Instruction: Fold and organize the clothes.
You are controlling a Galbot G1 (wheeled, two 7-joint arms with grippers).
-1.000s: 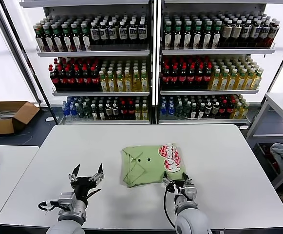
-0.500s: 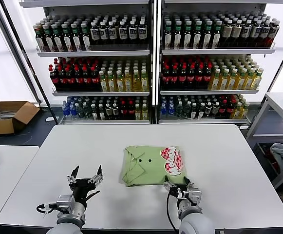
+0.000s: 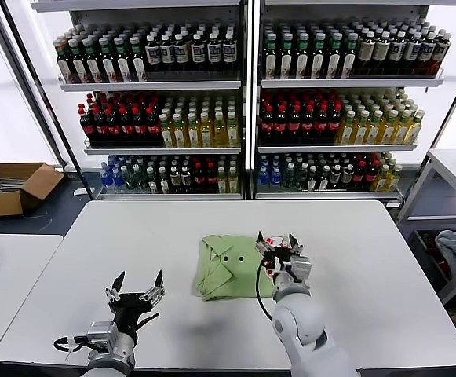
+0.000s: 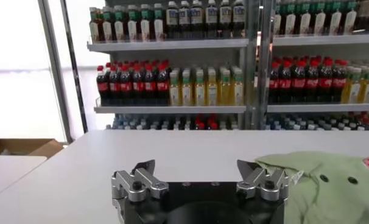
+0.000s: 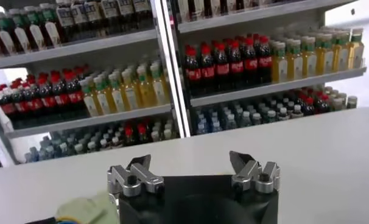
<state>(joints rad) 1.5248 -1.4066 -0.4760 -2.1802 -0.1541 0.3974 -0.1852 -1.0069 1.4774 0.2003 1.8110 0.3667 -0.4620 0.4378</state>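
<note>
Item: light green soft-fabric short-sleeved shirt with collar, small buttons and a red-and-white checkered print logo. Folded into a compact, roughly rectangular bundle; lies flat near the middle of the white table, slightly toward the robot's right. Collar and buttons face up; the logo end is largely covered by the right arm in the head view.

Handling, judged: light, limp, not fragile. Layers are likely to slide over one another and unfold if lifted by a single ply. Best taken at a folded edge or corner, pinching all layers together, or supported at two opposite edges. The bulkier collar side offers a firmer bite.

Right end effector: raised over the logo end of the shirt, fingers spread wide, grasping nothing.

Left end effector: raised over the near left part of the table, well apart from the shirt, fingers spread, empty.

Surroundings: shelving of bottled drinks behind the table; cardboard box on the floor at far left.
</note>
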